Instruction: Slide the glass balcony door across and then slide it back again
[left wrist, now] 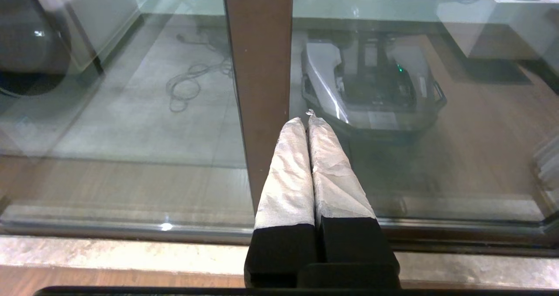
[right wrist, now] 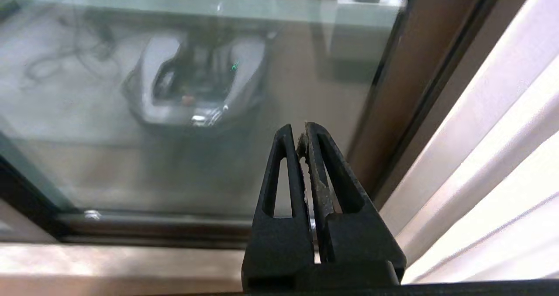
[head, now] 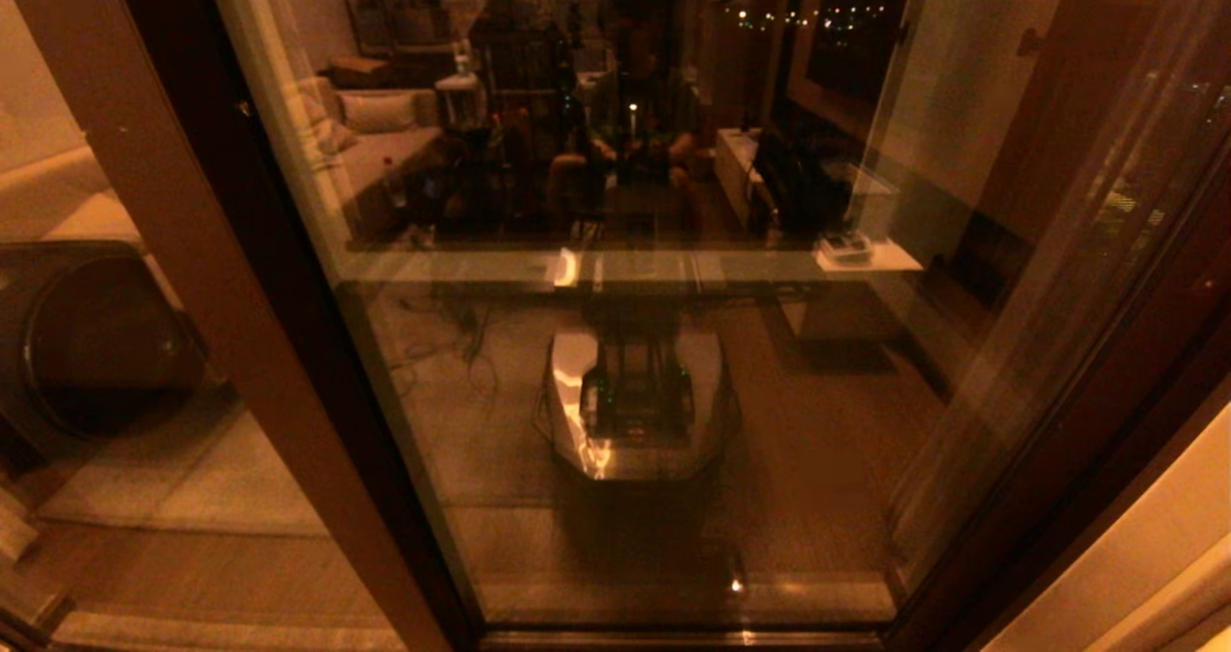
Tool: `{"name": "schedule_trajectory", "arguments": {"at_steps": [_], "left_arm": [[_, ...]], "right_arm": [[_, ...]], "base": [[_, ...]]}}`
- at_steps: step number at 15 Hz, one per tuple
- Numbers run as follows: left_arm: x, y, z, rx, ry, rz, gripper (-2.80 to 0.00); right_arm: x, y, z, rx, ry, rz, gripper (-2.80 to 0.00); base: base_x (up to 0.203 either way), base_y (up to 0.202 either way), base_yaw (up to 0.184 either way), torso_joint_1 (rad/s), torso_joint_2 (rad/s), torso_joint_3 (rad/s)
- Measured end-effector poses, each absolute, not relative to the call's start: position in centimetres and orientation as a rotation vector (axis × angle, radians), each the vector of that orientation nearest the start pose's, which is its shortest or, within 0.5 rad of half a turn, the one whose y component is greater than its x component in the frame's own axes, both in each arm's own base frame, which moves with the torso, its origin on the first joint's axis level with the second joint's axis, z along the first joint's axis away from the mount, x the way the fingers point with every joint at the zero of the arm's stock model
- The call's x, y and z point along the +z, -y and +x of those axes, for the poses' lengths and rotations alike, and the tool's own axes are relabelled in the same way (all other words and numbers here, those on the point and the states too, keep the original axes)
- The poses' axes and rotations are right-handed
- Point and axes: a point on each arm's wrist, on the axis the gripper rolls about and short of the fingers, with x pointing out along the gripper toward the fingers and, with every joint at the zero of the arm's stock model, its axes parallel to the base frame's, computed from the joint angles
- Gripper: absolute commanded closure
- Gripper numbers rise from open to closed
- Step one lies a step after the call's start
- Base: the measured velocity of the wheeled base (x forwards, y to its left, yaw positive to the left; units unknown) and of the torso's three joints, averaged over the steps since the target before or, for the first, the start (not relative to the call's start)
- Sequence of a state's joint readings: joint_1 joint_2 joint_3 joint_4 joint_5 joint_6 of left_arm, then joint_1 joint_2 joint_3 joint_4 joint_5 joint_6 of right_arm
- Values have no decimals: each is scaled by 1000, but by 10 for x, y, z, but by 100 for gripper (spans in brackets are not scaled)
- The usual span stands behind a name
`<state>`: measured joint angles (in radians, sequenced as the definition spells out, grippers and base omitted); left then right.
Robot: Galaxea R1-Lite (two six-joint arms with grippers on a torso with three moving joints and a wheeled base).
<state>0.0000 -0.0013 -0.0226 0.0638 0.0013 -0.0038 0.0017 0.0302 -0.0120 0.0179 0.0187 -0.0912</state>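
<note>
Dark brown-framed glass balcony door (head: 625,344); white-wrapped left gripper (left wrist: 308,117).

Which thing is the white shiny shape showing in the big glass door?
Start at the tall reflective glass balcony door in its dark brown frame, filling the head view. In the lower middle of the pane sits a mirrored white, rounded robot base with a dark centre. Unlike the dim reflected sofa above, it is bright and glossy.

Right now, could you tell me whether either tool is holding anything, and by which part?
Nothing is held. The left tool and right tool are both shut on nothing, short of the glass balcony door.
</note>
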Motion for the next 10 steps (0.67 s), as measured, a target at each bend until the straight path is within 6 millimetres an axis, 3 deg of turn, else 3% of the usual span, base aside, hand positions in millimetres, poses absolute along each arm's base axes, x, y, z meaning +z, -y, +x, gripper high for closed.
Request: {"name": "schedule_trajectory", "arguments": {"at_steps": [10], "left_arm": [[75,0,-25,1,-40,-4,0]], "right_arm": [[76,0,-23,20,1,-58,0]], "base": [[0,0,0,0,0,0]]}}
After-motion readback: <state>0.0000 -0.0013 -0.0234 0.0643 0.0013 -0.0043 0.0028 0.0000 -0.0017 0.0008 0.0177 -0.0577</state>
